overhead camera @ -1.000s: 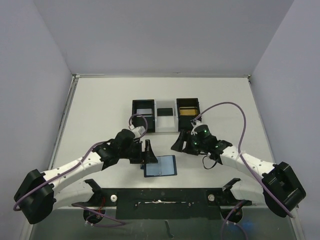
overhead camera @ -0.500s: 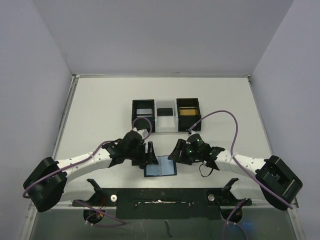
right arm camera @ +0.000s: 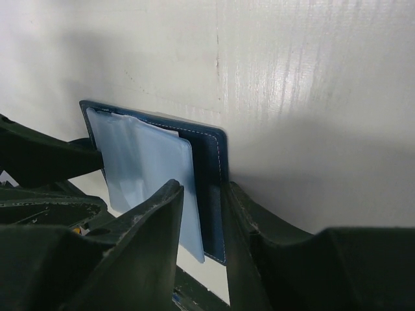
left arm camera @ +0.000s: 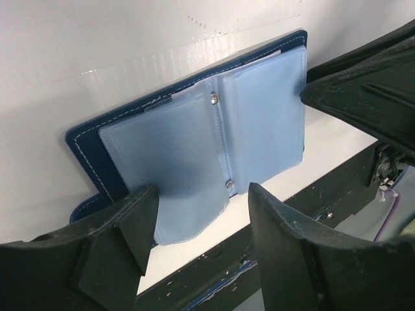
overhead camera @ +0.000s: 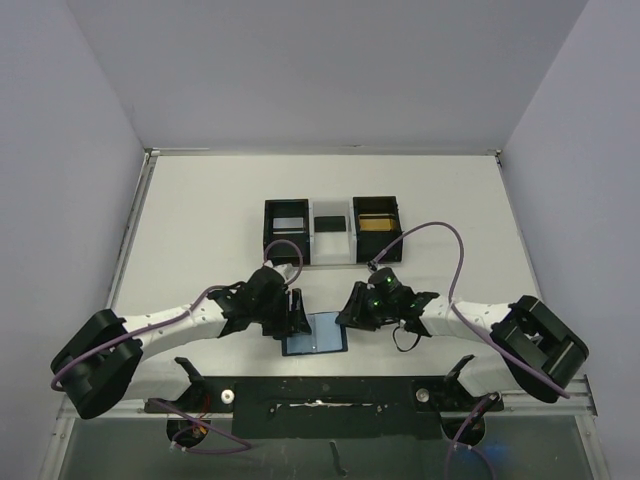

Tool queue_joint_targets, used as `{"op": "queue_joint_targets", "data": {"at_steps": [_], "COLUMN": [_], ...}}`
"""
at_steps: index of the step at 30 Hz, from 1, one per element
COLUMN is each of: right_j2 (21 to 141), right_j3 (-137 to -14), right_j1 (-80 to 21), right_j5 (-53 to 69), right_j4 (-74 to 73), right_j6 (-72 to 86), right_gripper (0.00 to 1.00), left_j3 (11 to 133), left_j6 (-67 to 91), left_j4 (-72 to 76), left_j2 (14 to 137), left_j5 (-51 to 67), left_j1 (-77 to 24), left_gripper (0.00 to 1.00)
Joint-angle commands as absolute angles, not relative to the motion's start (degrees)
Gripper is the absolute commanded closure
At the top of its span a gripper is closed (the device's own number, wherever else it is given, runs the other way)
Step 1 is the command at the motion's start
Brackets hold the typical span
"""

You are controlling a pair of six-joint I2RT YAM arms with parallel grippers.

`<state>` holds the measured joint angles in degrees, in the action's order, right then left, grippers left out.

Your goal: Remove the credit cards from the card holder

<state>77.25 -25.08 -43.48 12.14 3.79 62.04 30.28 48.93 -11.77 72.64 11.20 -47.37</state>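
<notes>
Top external view, starting at the near edge of the desk (overhead camera: 200,230). The card holder (overhead camera: 318,340) lies flat and spread open, inside face up, low in the middle of the frame. Its long axis runs left to right across the picture, a touch tilted, and its spine runs near to far. The left tool (overhead camera: 294,312) sits at its left end and the right tool (overhead camera: 352,312) at its right end. Both arms are right on it, neither one clearly nearer.

Over to the left wrist view. The jaws stand roughly half apart, straddling the near edge of the left clear sleeve (left arm camera: 175,155). One finger (left arm camera: 126,227) overlaps that sleeve's corner, the other (left arm camera: 285,227) stands just beside the near one of two snaps (left arm camera: 213,98) on the spine. The sleeve lies loose in the gap, so nothing is held.

Right wrist view: the jaws are narrow, with the edge of the navy cover (right arm camera: 209,162) in the slot between them. Pinched or only bracketed, I cannot tell.

The credit cards? I can't make one out through the frosted sleeves. My read is that the right tool pins the cover while the left works inward along that left-right axis.

Farther back, upper middle, the black boxes (overhead camera: 268,235) stand in a row with just a clear box between them, with a gold thing (overhead camera: 376,224) in the right one.
</notes>
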Motion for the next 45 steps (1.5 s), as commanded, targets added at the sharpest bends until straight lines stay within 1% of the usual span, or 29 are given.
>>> {"op": "queue_joint_targets", "data": {"at_steps": [1, 3, 7, 10, 15, 23, 26, 31, 33, 38, 41, 45], "right_j2": [77.78, 76.81, 73.67, 72.49, 74.64, 78.96, 78.85, 77.81, 78.38, 81.12, 81.51, 81.18], "right_j3": [-28.03, -29.50, -32.89, -32.93, -32.25, -31.88, -32.29, -32.87, -32.83, -32.83, -33.40, -34.44], "right_j1": [-44.43, -44.43, -44.58, -44.56, -45.76, -47.14, -47.61, -47.72, -47.87, -48.03, -48.05, -48.01], "right_j5": [11.82, 9.15, 5.01, 5.81, 10.15, 9.79, 8.63, 8.16, 8.37, 11.22, 13.00, 17.30], "right_j4": [3.67, -0.38, -7.73, -6.92, -1.25, -0.32, -2.01, -3.40, -3.40, -0.40, 2.50, 7.84], "right_j6": [62.22, 61.63, 59.57, 58.65, 59.50, 61.61, 61.33, 61.08, 61.14, 61.42, 61.20, 60.64], "right_gripper": [0.66, 0.60, 0.55, 0.55, 0.58, 0.61, 0.60, 0.60, 0.62, 0.68, 0.82, 0.99], "left_j3": [29.24, 29.33, 30.39, 30.76, 30.03, 28.23, 27.81, 27.51, 27.43, 27.40, 27.50, 27.26], "left_j6": [48.52, 48.45, 48.00, 48.13, 48.93, 49.17, 48.83, 48.69, 48.69, 48.74, 48.61, 48.68], "left_j4": [-8.79, -9.31, -11.41, -12.51, -12.83, -12.93, -12.50, -11.23, -11.13, -9.44, -8.97, -8.79], "left_j2": [73.15, 72.42, 70.22, 67.02, 62.70, 67.21, 68.20, 69.05, 69.49, 70.11, 70.40, 70.28], "left_j5": [11.32, 10.89, 9.09, 6.28, 4.30, 6.34, 7.09, 8.20, 8.30, 9.90, 10.38, 10.47], "left_j1": [-47.95, -47.95, -47.92, -47.98, -47.75, -47.89, -47.95, -47.93, -47.97, -47.99, -47.99, -47.98], "left_gripper": [0.45, 0.45, 0.43, 0.41, 0.38, 0.38, 0.39, 0.49, 0.52, 0.62, 0.69, 0.76]}}
